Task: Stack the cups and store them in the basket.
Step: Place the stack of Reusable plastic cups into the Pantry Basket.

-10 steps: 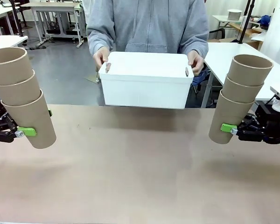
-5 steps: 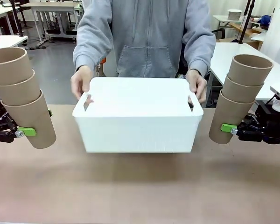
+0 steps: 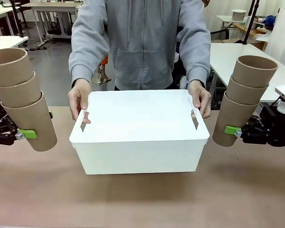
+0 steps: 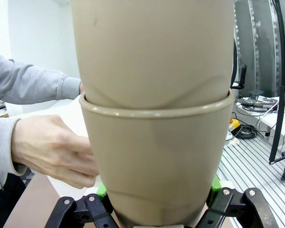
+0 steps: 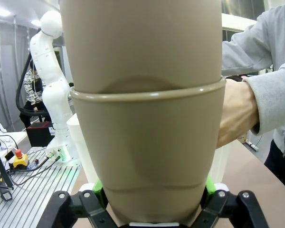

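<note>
Front view: basket (image 3: 137, 156) lies between left gripper (image 3: 38, 125) and right gripper (image 3: 232, 128) holding cups (image 3: 249, 90).

Matte tan table (image 3: 142, 202) spanning the frame, white basket (image 3: 137, 156) at its middle, open top up, long wall toward the camera, a person's hand (image 3: 79, 100) on one short end, the other hand (image 3: 201, 99) on the opposite end

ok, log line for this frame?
left gripper shut on left stack | right gripper shut on right stack | basket between stacks, person's hands at both ends
</note>
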Robot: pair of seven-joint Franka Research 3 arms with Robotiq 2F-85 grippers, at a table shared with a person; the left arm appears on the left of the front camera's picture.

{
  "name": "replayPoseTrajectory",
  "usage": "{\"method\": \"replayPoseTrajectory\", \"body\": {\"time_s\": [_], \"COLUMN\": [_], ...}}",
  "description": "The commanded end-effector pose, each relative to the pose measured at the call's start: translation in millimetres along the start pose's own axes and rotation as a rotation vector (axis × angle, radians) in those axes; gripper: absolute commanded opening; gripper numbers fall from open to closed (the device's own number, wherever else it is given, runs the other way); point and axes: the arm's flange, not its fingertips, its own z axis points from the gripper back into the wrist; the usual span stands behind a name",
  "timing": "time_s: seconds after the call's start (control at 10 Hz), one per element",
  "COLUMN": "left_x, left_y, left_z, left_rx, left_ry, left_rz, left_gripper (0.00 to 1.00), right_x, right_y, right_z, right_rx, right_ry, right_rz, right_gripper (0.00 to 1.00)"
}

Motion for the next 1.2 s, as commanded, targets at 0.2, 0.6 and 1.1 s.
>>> {"method": "replayPoseTrajectory", "body": {"time_s": [0.2,0.6,1.1], "left_x": [3.4,3.4,3.4], "left_y": [-1.1,-1.1,-1.1], "left_z": [1.1,1.1,1.1], "left_rx": [0.002,0.002,0.002], "left_ry": [-0.007,-0.007,-0.007], "left_rz": [-0.008,-0.008,-0.008], "left_gripper": [0.85,0.85,0.85], "right_x": [4.5,4.5,4.5], "right_y": [0.1,0.1,0.1], "right_z": [0.3,0.3,0.3], "right_rx": [-0.004,-0.004,-0.004], "right_ry": [-0.004,-0.004,-0.004], "right_rz": [0.012,0.012,0.012], "right_gripper": [0.83,0.83,0.83]}}
